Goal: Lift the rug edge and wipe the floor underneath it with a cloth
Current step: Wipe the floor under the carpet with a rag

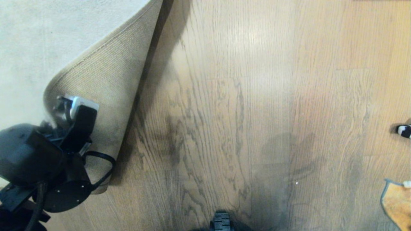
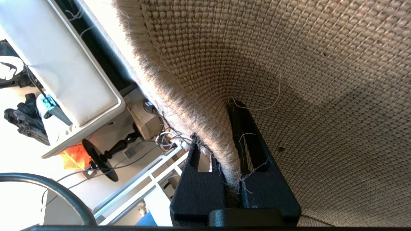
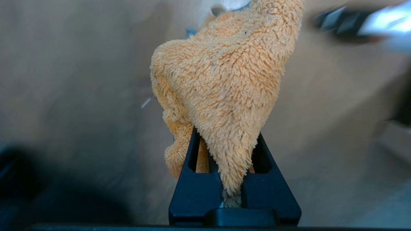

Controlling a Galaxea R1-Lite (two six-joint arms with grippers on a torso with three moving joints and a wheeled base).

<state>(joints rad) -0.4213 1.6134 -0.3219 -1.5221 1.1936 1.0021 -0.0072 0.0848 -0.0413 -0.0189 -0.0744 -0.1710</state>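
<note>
The pale grey rug [image 1: 32, 38] lies at the left. The rug edge [image 1: 106, 73] is raised and curled over, so its tan woven backing [image 2: 305, 80] faces up above the wood-plank floor [image 1: 240, 96]. My left gripper [image 1: 59, 107] is shut on that frayed border [image 2: 221, 160], one finger on each side [image 2: 214, 122]. In the right wrist view my right gripper [image 3: 227, 134] is shut on the fluffy orange cloth [image 3: 224, 80], which hangs over the floor [image 3: 80, 80]. In the head view, only a corner of the cloth [image 1: 396, 205] with its blue-grey trim shows at the lower right; the right gripper itself is outside it.
A small black-and-white object [image 1: 404, 131] lies on the floor at the right edge. A black part of my base [image 1: 221, 221] shows at the bottom centre. Beyond the rug, the left wrist view shows a white cushion [image 2: 64, 64], cables and a white frame [image 2: 138, 183].
</note>
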